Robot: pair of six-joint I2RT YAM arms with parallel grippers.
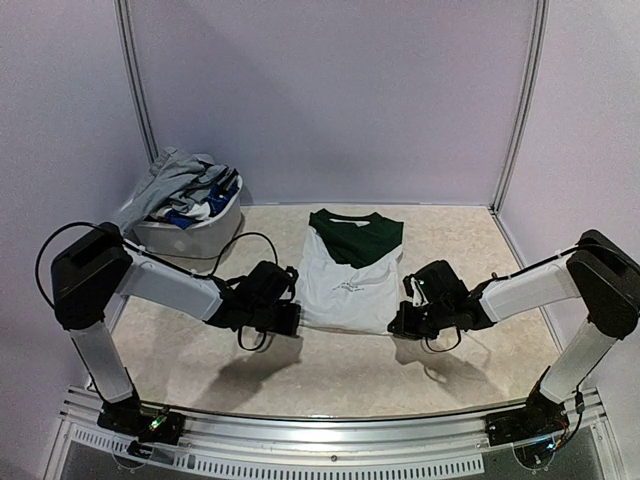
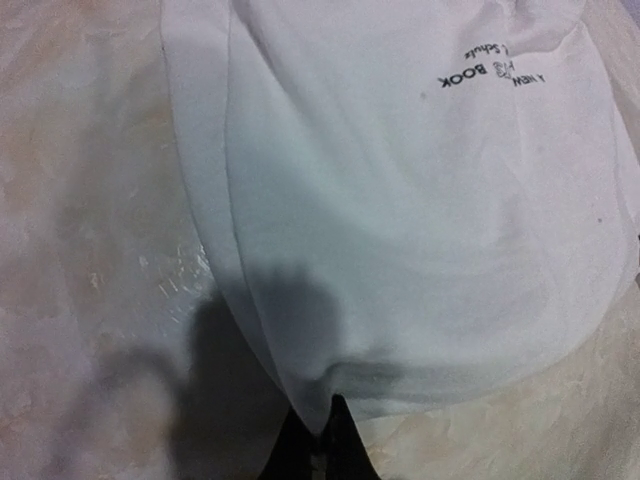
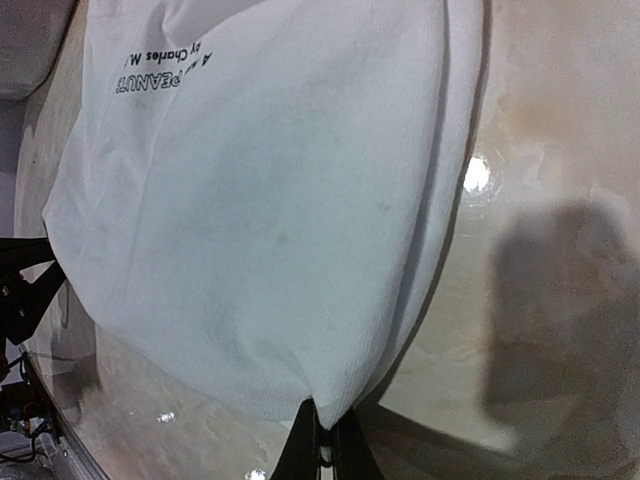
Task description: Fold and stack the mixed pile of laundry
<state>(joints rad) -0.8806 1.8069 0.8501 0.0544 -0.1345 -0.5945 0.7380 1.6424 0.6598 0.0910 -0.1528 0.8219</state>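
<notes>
Now: hem-corner grab for the first fold.
Left gripper (image 2: 322, 440) and right gripper (image 3: 325, 440) are each pinched shut on a bottom corner of the white T-shirt with green shoulders (image 1: 345, 280), which lies flat ahead of the jaws. Next, probably: lift both corners evenly and carry the hem toward the collar.

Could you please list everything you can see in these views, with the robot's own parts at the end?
T-shirt: one, white with dark green top and black print, flat at table centre.
laundry pile: one heap, grey, blue and white, in the basket.
basket: one, white, table's far left.
table: one, beige, under everything.
left gripper: one, black, shut on the T-shirt's near left hem corner.
right gripper: one, black, shut on its near right corner.
</notes>
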